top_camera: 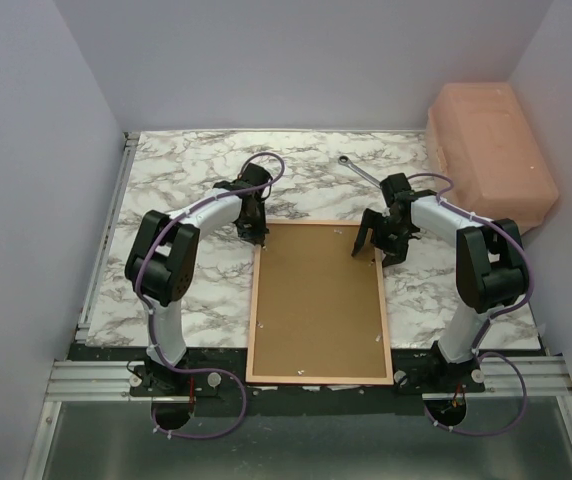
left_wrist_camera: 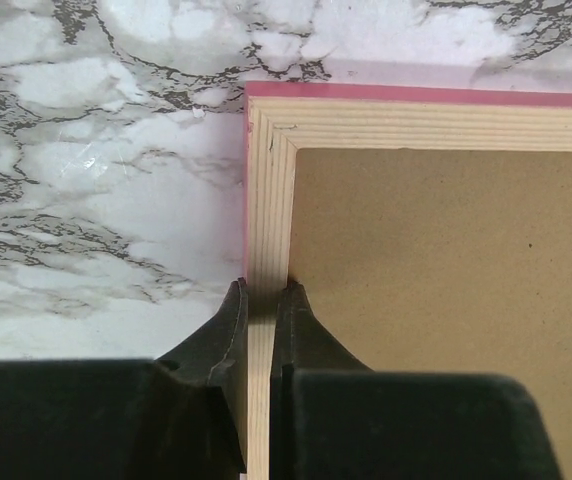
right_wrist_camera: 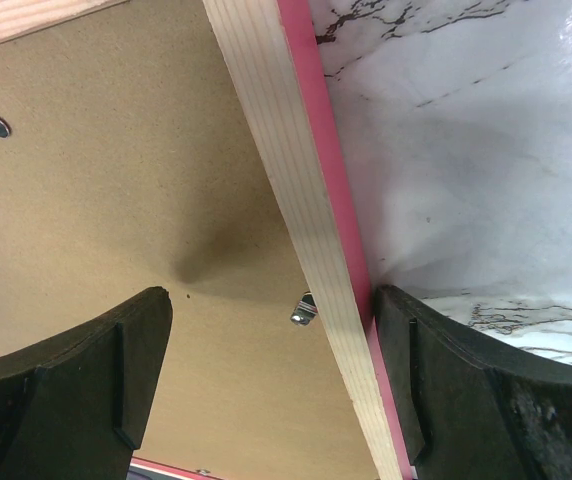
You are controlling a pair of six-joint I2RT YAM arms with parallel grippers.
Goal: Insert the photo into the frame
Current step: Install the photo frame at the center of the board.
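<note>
The frame (top_camera: 253,320) lies face down on the marble table, pale wood reverse up and a pink edge showing. The brown backing panel (top_camera: 316,300) sits inside it. The photo is hidden. My left gripper (top_camera: 256,235) is at the far left corner. In the left wrist view, the left gripper (left_wrist_camera: 264,295) is shut on the frame's left rail (left_wrist_camera: 269,200). My right gripper (top_camera: 379,250) is at the far right corner. In the right wrist view, the right gripper (right_wrist_camera: 271,295) is open and straddles the right rail (right_wrist_camera: 286,170). One finger is over the panel (right_wrist_camera: 116,200), and the other is against the pink outer edge.
A salmon-pink plastic tub (top_camera: 491,150) stands upside down at the back right. A silver wrench (top_camera: 358,172) lies behind the right gripper. Small metal tabs (right_wrist_camera: 304,310) sit on the panel along the rail. The frame's near edge reaches the table's front edge.
</note>
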